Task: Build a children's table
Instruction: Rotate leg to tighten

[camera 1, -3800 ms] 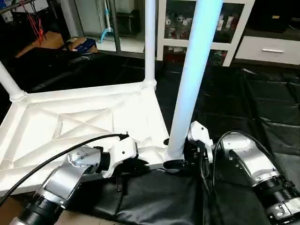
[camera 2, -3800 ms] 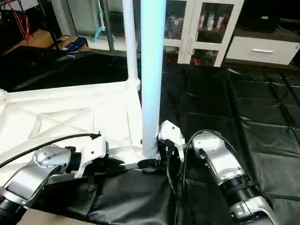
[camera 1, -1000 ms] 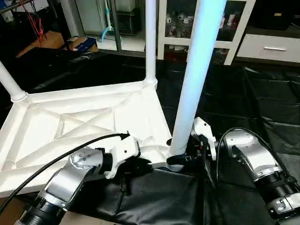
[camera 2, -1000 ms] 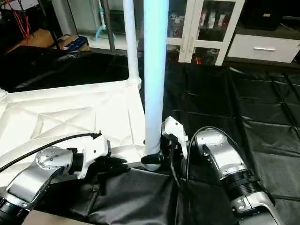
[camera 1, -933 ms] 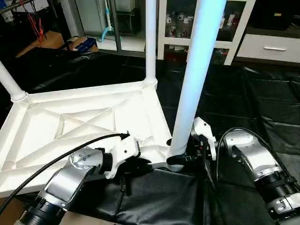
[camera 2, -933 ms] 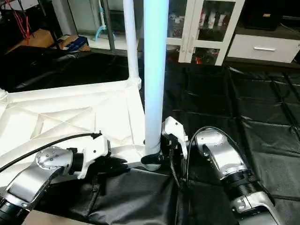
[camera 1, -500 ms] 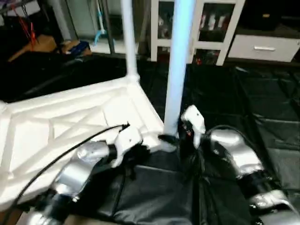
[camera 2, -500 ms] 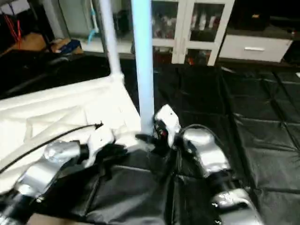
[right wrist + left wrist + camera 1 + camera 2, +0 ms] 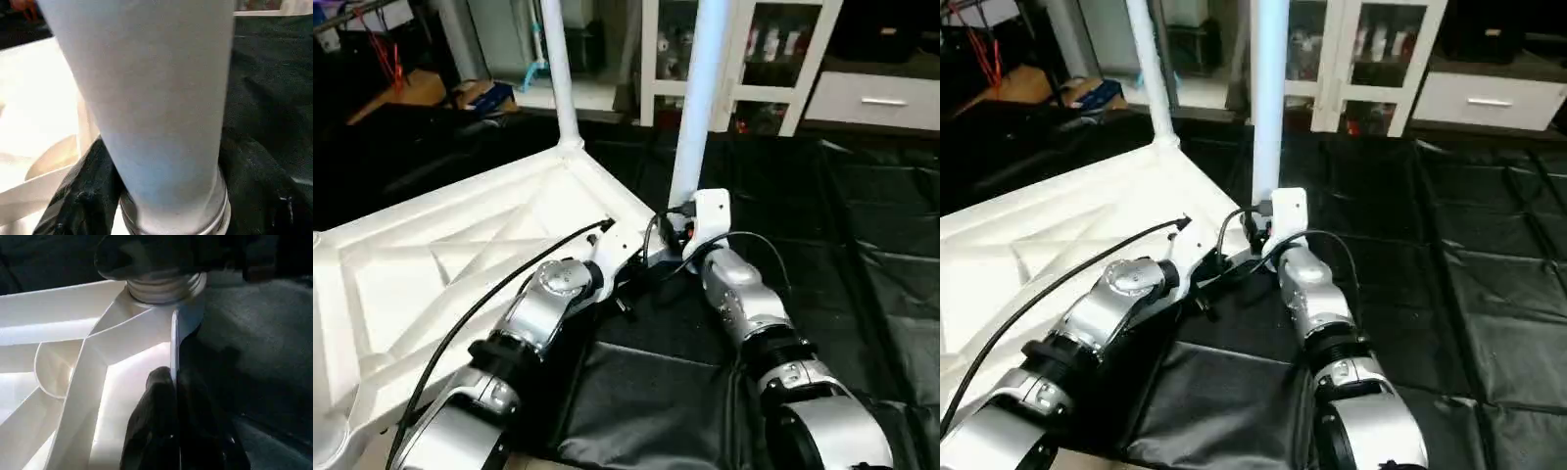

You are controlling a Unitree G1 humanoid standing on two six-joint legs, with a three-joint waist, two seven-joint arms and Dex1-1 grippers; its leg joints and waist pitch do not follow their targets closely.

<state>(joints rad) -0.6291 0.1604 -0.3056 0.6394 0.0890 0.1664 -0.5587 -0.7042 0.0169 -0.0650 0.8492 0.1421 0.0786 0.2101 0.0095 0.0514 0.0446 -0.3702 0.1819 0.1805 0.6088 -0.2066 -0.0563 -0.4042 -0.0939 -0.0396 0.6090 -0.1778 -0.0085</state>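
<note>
The left gripper [image 9: 173, 431] is pinched shut on the table top's [image 9: 460, 264] rim, apparently to stop it turning. At its three o'clock, the right gripper [image 9: 161, 196] is clamped around the base of the leg [image 9: 700, 108] standing in the corner socket [image 9: 164, 286], threads still exposed. Another leg [image 9: 558, 73] stands at eleven o'clock. Open black sheeting [image 9: 862, 225] is left beyond the rim at three o'clock.

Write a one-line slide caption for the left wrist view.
Left pincer clamps the upturned tabletop's rim beside the corner socket where a leg's threaded base sits.
</note>
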